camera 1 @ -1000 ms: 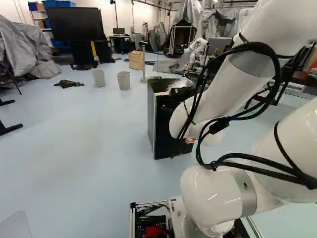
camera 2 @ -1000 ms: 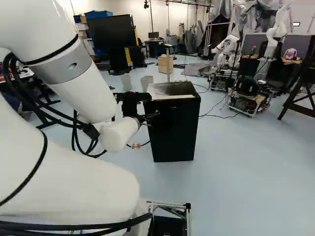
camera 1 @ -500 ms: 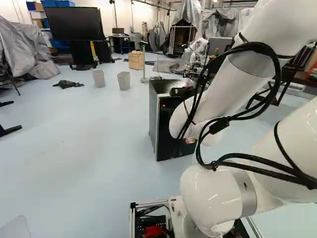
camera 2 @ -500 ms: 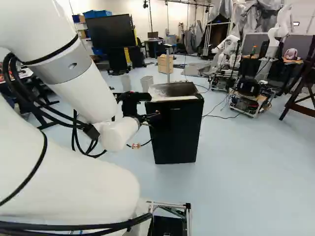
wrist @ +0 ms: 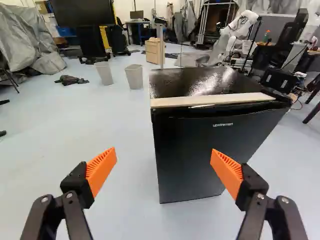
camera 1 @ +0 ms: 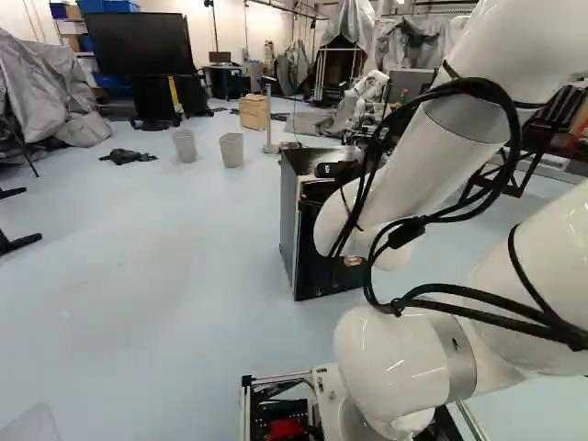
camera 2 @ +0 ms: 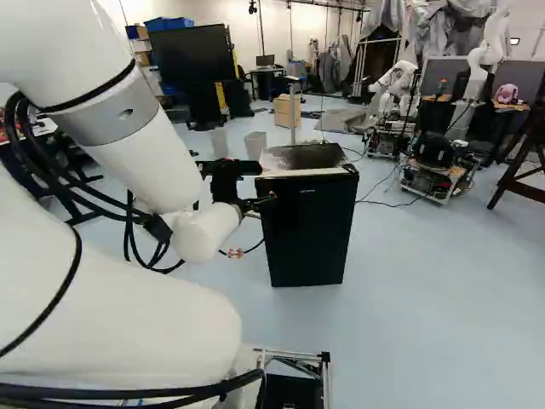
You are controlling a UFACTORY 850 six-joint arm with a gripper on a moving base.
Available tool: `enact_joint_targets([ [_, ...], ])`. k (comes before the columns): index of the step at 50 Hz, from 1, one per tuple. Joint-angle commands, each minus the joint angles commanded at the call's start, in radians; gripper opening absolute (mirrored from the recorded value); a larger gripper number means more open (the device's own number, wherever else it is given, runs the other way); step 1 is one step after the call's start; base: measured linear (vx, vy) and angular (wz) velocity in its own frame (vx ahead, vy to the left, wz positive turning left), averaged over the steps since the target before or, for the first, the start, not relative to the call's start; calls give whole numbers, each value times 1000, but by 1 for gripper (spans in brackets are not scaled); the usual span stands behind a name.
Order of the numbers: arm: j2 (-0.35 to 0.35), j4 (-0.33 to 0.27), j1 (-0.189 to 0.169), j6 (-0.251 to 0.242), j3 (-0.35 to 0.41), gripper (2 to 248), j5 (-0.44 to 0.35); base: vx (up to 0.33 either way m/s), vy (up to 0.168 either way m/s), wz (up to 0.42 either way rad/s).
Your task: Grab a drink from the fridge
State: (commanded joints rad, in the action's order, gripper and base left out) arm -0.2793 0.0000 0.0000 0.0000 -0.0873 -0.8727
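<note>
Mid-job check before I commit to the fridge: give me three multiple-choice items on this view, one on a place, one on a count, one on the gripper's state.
1. Where does the wooden cabinet stand relative to the fridge?
A) On top of it
B) Beyond it
C) Between it and the gripper

2. How many pale bins are in view?
A) Two
B) Four
C) Five

3. How is the gripper?
A) Shut, pads touching
B) Shut on the fridge's top edge
C) Open, gripping nothing

1: B, the wrist view shows the cabinet farther off than the fridge's top.
2: A, the wrist view shows the pair side by side.
3: C, the orange pads stand wide apart in the wrist view, with neither on the fridge.
</note>
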Motion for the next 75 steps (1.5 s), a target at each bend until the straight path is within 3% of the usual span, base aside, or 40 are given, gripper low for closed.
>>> enact_joint_targets([
  [41, 10, 6, 13, 0, -8, 247, 0, 7, 16, 24],
  [75, 79, 215, 137, 0, -69, 247, -8, 0, 0, 0],
])
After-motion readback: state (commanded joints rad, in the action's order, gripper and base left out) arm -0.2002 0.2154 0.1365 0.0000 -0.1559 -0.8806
